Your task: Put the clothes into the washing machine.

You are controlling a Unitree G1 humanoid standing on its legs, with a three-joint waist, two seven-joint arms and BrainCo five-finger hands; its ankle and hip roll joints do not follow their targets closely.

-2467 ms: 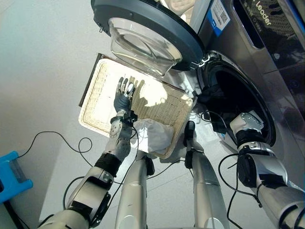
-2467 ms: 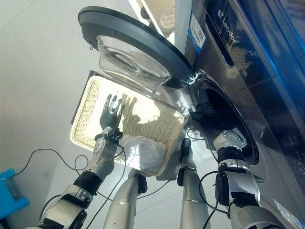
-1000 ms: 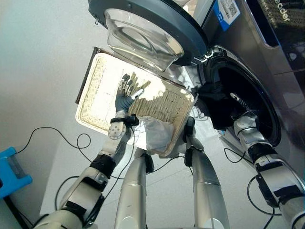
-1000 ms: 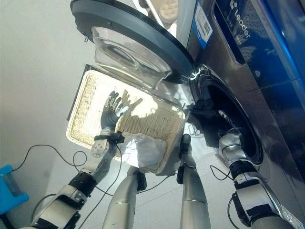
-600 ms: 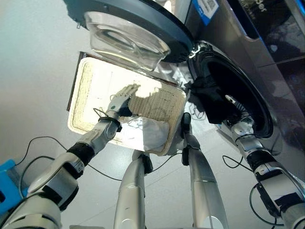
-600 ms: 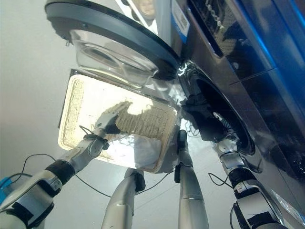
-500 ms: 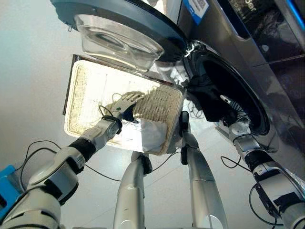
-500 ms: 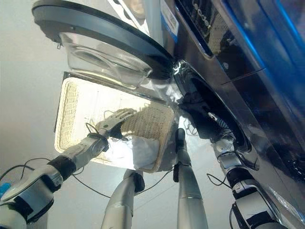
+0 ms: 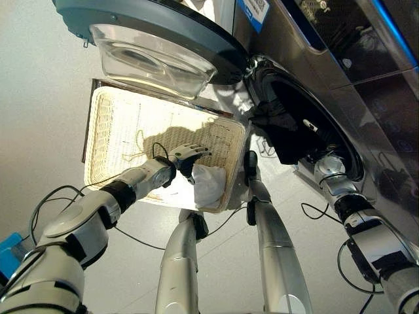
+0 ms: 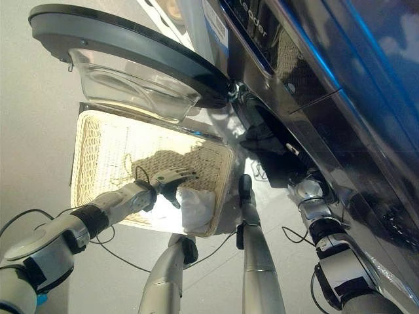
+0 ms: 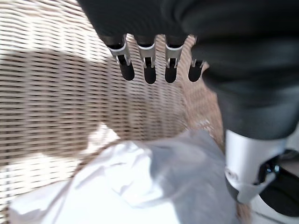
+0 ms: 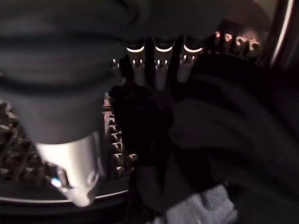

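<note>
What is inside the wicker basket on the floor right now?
One crumpled white garment lies in the wicker basket at its near corner, below the open left hand. Anything beneath the garment is covered.

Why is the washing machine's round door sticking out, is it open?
Yes, open. The round door is swung out over the wicker basket, and the dark drum opening is uncovered.

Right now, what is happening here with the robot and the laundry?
The robot is loading a washing machine whose door stands open. Its right hand reaches into the drum among dark clothes, part of which hangs over the opening's rim. Its left hand, fingers straight, hovers over the white cloth that lies in a corner of the wicker basket on the floor.
</note>
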